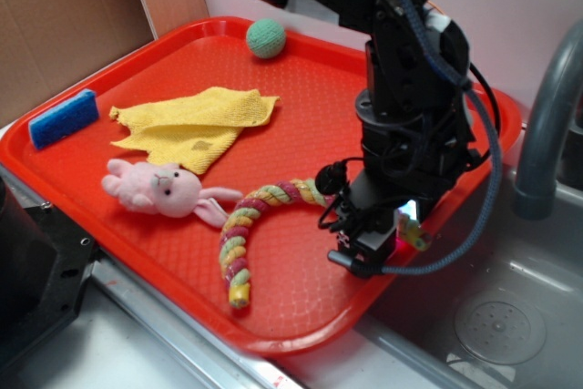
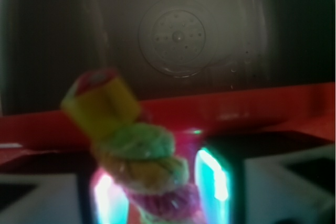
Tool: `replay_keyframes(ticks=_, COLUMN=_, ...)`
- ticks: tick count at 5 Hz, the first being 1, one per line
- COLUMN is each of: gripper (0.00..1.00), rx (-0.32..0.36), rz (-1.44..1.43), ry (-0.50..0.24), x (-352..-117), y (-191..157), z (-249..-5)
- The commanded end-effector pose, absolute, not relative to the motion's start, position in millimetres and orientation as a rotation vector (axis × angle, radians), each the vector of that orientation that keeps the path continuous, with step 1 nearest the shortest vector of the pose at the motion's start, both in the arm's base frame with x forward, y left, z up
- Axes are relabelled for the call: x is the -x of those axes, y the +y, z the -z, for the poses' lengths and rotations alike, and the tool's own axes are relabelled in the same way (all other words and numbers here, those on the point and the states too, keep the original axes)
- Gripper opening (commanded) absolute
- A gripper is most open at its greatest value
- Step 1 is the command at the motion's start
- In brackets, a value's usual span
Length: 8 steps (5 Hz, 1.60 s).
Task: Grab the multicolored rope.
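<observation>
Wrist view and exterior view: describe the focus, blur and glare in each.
Wrist view: the multicolored rope is close and soft-focused between the hand's fingers, with cyan and pink glare on their inner faces; the sink drain behind is dim. Exterior view: evenly lit and fairly sharp across the red tray.

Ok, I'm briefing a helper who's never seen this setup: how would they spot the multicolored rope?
Look on the red tray beside the sink. The multicolored rope curves from the tray's front edge up past the pink plush bunny to the gripper. It is the only long twisted cord, with pink, yellow and green strands.
</observation>
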State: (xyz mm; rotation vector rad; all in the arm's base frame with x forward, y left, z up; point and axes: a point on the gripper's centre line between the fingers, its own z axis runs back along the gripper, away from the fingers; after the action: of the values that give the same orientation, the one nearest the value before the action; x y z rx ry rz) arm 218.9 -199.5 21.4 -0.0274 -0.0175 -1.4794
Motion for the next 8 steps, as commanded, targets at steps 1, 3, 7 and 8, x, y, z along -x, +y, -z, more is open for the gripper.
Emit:
replay_keyframes(ticks=1, gripper=0.0, rx=0.016, rz=1.168, ry=-0.063, x=-202.1, y=-167.4, z=-75.2)
replay_keyframes(ticks=3, gripper=0.0, rx=0.076, rz=0.665, ry=0.041, x=-182.7, y=-77.3, z=-122.8)
replay_keyframes(ticks=7, gripper=0.0, rx=-0.04, rz=0.016, ry=-0.037, x=-247.1, y=-99.6, z=-193.0)
replay_keyframes(ticks=8, gripper=0.0, rx=-0.053, rz=0.024, ry=-0.082, x=-243.0, y=-103.7, z=-202.7)
